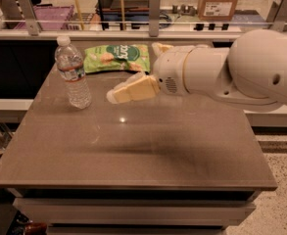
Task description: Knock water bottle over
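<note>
The water bottle [72, 72] is a clear ribbed plastic bottle with a white cap and a narrow label band. It stands upright at the far left of the brown table [133, 146]. My gripper [117, 94] hangs above the table to the right of the bottle, pointing left at it, a short gap away and not touching it. The white arm [231, 67] reaches in from the right.
A green snack bag [116, 58] lies at the table's far edge behind the gripper. A ledge with railing posts [154, 9] runs behind the table. The table's front and right edges drop to the floor [280, 199].
</note>
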`<state>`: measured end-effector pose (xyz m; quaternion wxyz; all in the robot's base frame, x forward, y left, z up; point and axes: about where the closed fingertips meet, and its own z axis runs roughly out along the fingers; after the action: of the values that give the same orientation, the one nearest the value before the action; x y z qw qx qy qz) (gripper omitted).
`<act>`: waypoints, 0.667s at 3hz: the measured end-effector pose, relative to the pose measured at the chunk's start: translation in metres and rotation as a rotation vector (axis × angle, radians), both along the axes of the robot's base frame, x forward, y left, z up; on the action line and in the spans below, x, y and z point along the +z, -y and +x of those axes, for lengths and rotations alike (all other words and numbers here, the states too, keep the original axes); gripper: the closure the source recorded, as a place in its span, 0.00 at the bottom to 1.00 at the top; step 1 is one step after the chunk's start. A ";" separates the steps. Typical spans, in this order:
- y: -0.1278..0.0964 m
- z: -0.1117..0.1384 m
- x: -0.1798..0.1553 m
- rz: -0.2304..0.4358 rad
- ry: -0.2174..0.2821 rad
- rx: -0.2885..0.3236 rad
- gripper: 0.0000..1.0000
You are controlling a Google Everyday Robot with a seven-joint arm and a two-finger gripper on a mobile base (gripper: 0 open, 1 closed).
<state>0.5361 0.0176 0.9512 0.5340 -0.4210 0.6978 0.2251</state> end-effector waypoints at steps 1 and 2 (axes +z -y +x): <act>-0.013 0.015 -0.016 0.035 -0.014 0.004 0.00; -0.028 0.027 -0.025 0.055 -0.025 0.026 0.00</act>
<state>0.5634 0.0455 0.9261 0.5336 -0.4126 0.6924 0.2563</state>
